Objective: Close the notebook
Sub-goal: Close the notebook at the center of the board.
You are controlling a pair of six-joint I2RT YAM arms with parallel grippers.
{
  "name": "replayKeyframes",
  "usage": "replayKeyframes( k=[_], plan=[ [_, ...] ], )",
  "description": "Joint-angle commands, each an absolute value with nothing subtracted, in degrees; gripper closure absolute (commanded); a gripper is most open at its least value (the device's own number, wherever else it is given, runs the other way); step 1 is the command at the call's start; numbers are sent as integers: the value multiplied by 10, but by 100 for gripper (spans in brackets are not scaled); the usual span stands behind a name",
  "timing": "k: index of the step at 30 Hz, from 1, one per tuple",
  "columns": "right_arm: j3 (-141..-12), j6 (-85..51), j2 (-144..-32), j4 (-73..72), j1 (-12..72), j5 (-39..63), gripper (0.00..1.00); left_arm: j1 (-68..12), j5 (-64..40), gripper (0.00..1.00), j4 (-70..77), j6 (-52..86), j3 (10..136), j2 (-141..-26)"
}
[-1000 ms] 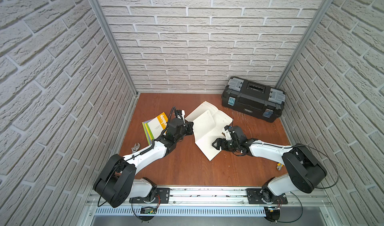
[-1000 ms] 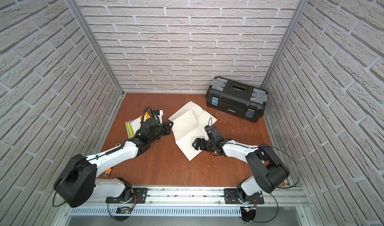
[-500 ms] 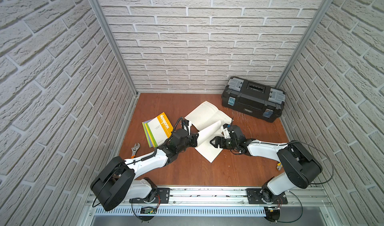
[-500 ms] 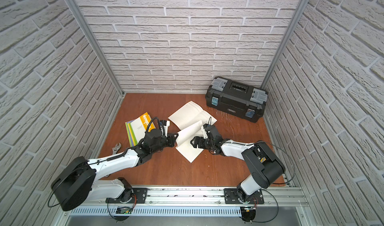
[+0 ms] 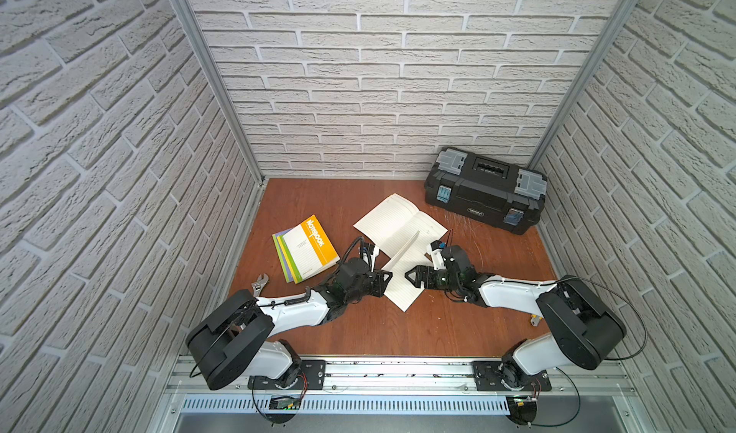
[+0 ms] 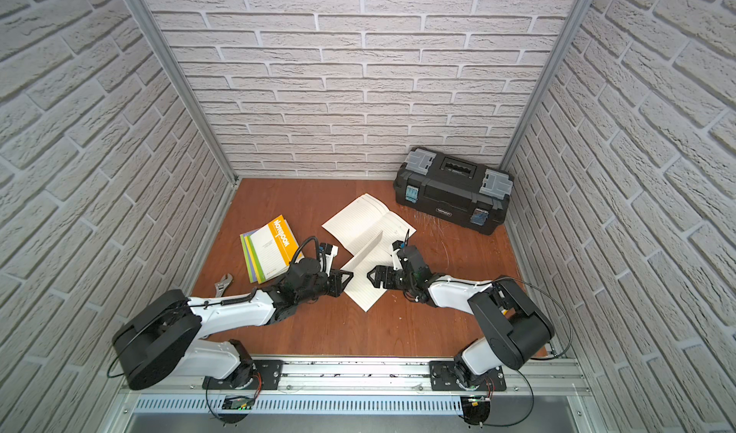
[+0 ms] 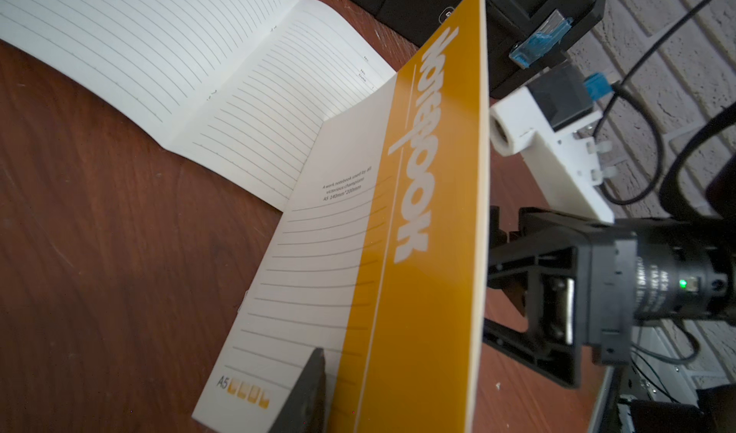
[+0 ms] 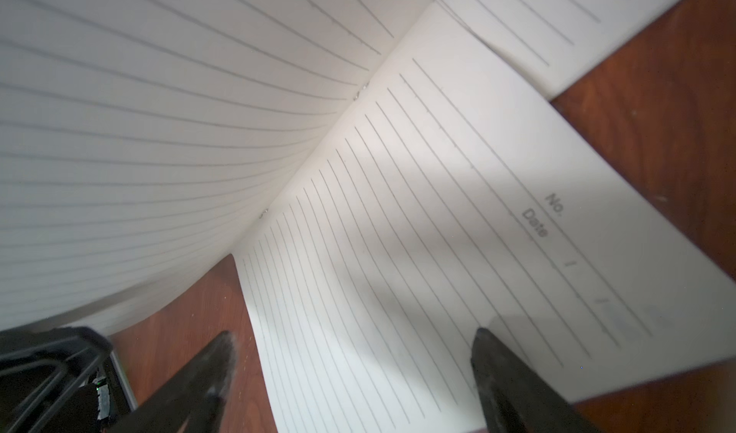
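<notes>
Notebook [image 5: 402,287]: lay near the middle of the tabletop [image 5: 398,331], half shut. One half was flat on the wood with its lined pages up, and the other stood nearly upright from the spine, orange cover turned toward the left arm.
Left gripper [image 5: 386,280]: sat low against the outer side of the raised half, at its near corner. One finger showed beside the orange face and the other was hidden behind the sheet, so I could not tell whether the jaws pinched it or stood loose.
Right gripper [image 5: 411,277]: faced it from the opposite side, jaws spread wide and holding nothing — one fingertip over the flat lined page, the other over bare wood.
Second open notebook [image 5: 394,220]: lay flat just behind, toward the far edge. The two overlapped.
Closed notebooks [image 5: 306,248]: a small stack toward the left edge, an orange-and-white one on top.
Wrench [image 5: 259,281]: lay by the left edge, nearer the front than the stack.
Toolbox [image 5: 484,190]: black, lid down, in the far right corner.
</notes>
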State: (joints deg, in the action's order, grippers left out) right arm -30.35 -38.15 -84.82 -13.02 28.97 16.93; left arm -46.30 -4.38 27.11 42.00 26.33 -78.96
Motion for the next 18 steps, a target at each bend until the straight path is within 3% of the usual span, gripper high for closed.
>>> replayKeyframes(
  k=[1, 11, 18],
  plan=[
    [-292, -370, -809, -58, 294, 167, 8, -465, -55, 70, 303, 407, 282, -809],
    [-324, -350, -648, 49, 294, 132, 7, -469, -85, 70, 312, 405, 306, -858],
    [-384, -327, -636, 99, 294, 119, 6, -483, -113, 70, 278, 387, 339, -868]
  ],
)
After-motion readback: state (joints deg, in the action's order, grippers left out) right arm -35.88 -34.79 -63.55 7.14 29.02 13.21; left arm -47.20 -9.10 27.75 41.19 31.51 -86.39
